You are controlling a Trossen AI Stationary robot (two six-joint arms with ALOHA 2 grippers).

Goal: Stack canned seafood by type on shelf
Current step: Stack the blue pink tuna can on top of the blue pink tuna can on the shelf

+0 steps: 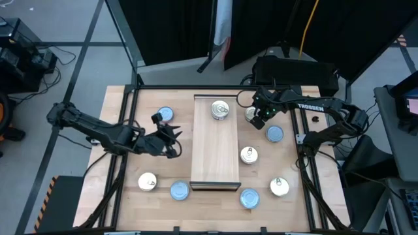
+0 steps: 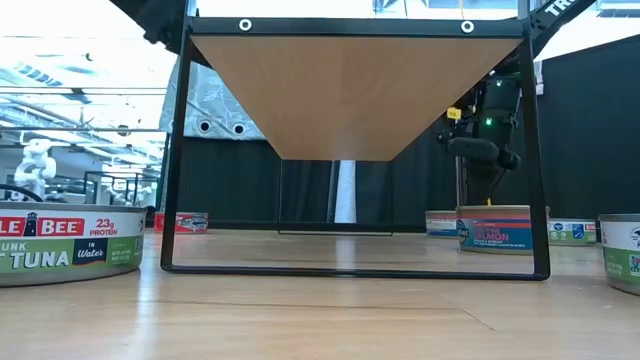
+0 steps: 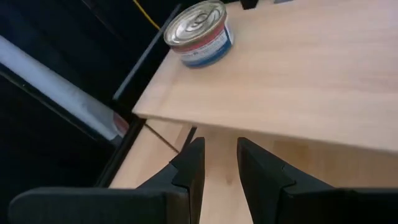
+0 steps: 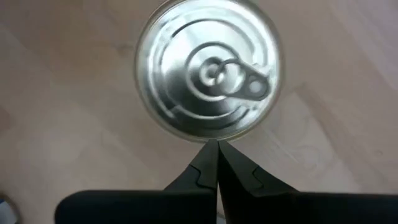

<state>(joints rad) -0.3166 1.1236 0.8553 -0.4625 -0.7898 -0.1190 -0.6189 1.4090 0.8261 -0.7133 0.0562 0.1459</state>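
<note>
The shelf (image 1: pixel 214 147) is a long light-wood board raised on a black frame in the middle of the table. One silver pull-tab tin (image 1: pixel 220 109) stands on its far end, also seen in the left wrist view (image 3: pixel 199 28). My left gripper (image 1: pixel 174 142) is open a little, level by the shelf's left edge (image 3: pixel 261 127), and holds nothing. My right gripper (image 1: pixel 261 118) is shut and points down over a silver pull-tab tin (image 4: pixel 208 68) that stands on the table right of the shelf's far end. My right gripper's shut fingertips (image 4: pixel 208 155) come from above and stand at the rim of the silver tin's top (image 4: pixel 205 135). Whether they touch it I cannot tell. The tin stands flat on the table.
Loose tins stand around the shelf: blue tops (image 1: pixel 166 115), (image 1: pixel 275 134), (image 1: pixel 179 190), (image 1: pixel 249 198), and pale or silver tops (image 1: pixel 147 181), (image 1: pixel 249 155), (image 1: pixel 279 187). The low view shows a tuna tin (image 2: pixel 60 245) and a salmon tin (image 2: pixel 495 228) beside the shelf's frame (image 2: pixel 180 150).
</note>
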